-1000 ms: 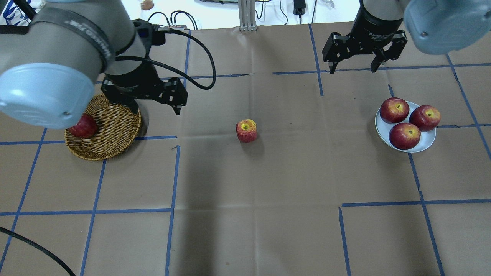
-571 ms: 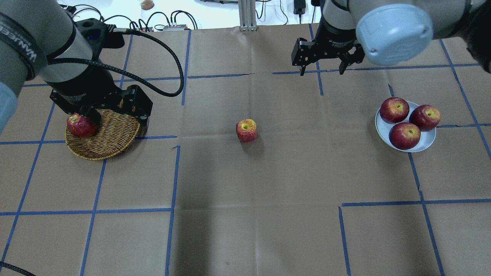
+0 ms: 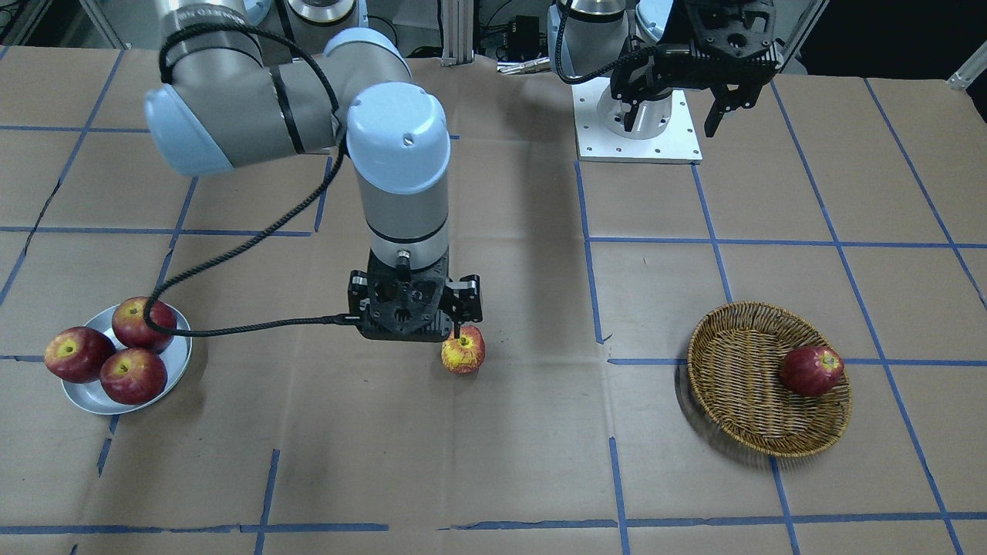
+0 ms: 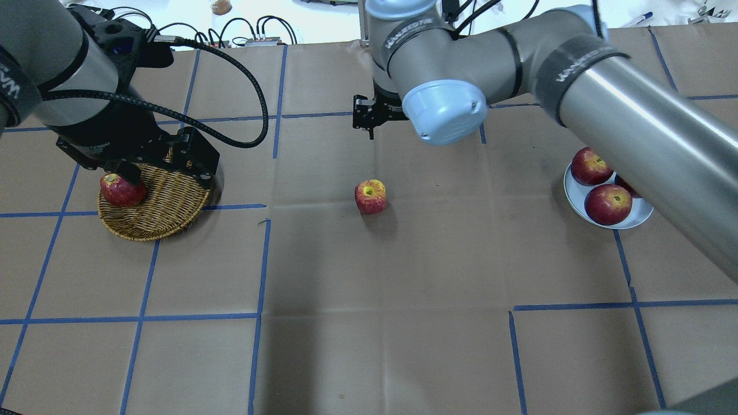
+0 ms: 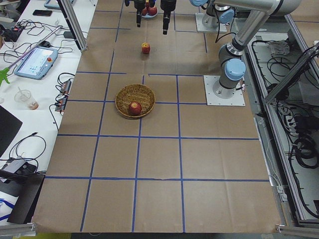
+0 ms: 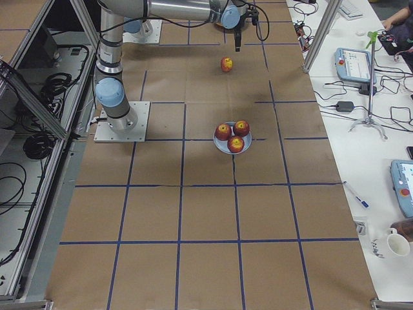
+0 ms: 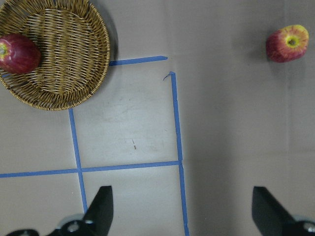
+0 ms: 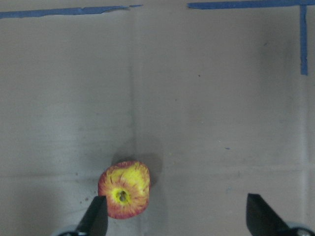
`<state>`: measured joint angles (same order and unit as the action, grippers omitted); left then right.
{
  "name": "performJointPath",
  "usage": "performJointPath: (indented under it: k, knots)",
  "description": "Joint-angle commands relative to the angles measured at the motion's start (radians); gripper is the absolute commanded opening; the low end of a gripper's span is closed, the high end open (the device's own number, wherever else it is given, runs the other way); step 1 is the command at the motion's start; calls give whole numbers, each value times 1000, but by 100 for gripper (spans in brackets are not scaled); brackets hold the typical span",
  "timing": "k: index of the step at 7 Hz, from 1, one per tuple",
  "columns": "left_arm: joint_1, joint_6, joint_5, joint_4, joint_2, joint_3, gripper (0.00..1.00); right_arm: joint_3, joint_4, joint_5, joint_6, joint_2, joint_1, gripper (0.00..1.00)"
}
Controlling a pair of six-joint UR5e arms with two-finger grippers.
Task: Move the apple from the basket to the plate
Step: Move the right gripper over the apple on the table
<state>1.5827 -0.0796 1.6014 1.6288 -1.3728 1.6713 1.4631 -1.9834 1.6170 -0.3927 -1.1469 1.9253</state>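
The yellow-and-red apple [image 4: 370,196] stands alone on the brown paper at mid-table, outside the basket; it also shows in the front view [image 3: 463,351]. My right gripper [image 3: 409,333] hangs open and empty above it. In the right wrist view the apple [image 8: 124,189] lies just inside one fingertip [image 8: 96,219]. The wicker basket [image 4: 167,219] at the left holds one dark red apple [image 4: 122,190]. My left gripper [image 7: 184,211] is open and empty, held high over the basket's far edge. The silver plate [image 4: 641,216] at the right holds three dark red apples.
My right arm's long forearm [image 4: 634,121] stretches over the plate and hides part of it in the overhead view. Blue tape lines cross the paper. The left arm's base plate [image 3: 638,123] is bolted to the table's robot side.
My right arm has swung from the far right to mid-table, over the yellow-red apple. My left gripper has pulled back left over the basket. The apples have not moved.
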Motion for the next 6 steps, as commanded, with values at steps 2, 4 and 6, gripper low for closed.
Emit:
performJointPath:
  k: [2,4,6]
  knots:
    - [0,1,3,-4,1,7,100,6,-151,9,-58,145,70,100]
    - [0,7,2,-7,-23,7,100,48,-153,9,-52,159,75,100]
    - [0,4,8,-6,-32,10,100,111,-173,4,-46,154,73,100]
